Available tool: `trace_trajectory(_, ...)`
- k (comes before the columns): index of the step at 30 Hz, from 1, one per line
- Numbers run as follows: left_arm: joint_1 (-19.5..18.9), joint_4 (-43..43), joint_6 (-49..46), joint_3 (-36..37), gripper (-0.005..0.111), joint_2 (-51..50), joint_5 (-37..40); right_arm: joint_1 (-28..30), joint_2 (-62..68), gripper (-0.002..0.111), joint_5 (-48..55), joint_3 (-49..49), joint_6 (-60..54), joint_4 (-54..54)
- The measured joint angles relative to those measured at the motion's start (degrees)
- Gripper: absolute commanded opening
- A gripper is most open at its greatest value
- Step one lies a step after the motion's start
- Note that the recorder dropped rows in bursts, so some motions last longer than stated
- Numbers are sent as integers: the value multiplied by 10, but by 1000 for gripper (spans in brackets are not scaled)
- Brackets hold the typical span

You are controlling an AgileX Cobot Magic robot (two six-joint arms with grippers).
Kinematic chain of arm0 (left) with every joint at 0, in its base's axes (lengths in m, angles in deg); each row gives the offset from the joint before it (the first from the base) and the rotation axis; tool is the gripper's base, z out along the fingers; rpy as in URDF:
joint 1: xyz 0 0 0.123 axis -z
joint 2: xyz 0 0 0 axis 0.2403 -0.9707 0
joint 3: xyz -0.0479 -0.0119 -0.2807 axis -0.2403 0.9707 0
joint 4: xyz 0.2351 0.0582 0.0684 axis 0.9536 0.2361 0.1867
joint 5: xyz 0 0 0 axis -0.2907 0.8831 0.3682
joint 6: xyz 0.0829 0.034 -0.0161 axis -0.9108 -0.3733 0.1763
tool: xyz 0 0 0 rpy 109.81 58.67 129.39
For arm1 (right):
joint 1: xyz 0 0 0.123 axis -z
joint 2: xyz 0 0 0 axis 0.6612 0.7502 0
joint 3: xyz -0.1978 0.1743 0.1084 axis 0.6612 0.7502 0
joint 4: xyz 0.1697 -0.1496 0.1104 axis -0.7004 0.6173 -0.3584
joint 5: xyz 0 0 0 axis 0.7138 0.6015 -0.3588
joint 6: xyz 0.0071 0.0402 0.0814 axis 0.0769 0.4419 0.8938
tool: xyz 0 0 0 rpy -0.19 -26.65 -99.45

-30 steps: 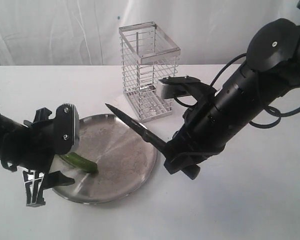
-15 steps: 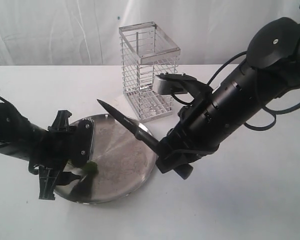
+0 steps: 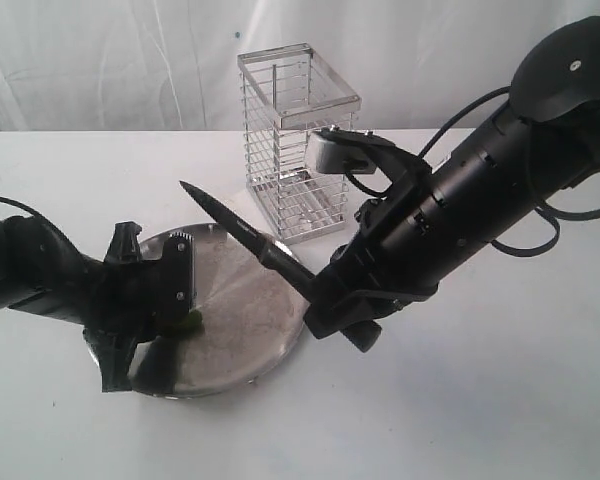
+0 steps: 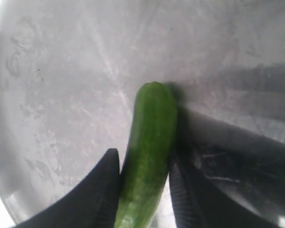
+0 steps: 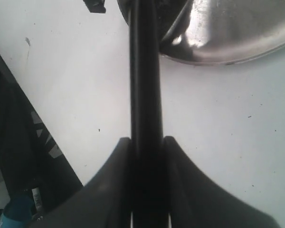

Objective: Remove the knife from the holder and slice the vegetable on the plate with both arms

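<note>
On the white tabletop (image 3: 500, 400), the left hand (image 4: 143, 190) is closed around the green vegetable (image 4: 147, 156), both fingers pressed against its sides as it lies on the steel plate (image 3: 245, 320) toward the plate's 9 o'clock edge. The right hand (image 5: 147, 156) grips the black knife (image 3: 242, 232) by its handle, blade slanting over the plate with its tip toward 10 o'clock. The wire holder (image 3: 298, 140) stands just beyond the plate at 1 o'clock.

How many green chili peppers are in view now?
1. The slender glossy green chili pepper lies on the round dull-silver steel plate, between the left gripper's fingers. The left arm could hide others.
</note>
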Motion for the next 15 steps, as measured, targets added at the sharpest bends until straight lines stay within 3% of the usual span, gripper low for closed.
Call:
trace_trajectory(6,0,-104,45,0,11,-2,-12,0,-9,8,0,0,-1,3)
trace_trajectory(15,0,-254,92,-50,11,2,15,0,-9,8,-6,0,38,94)
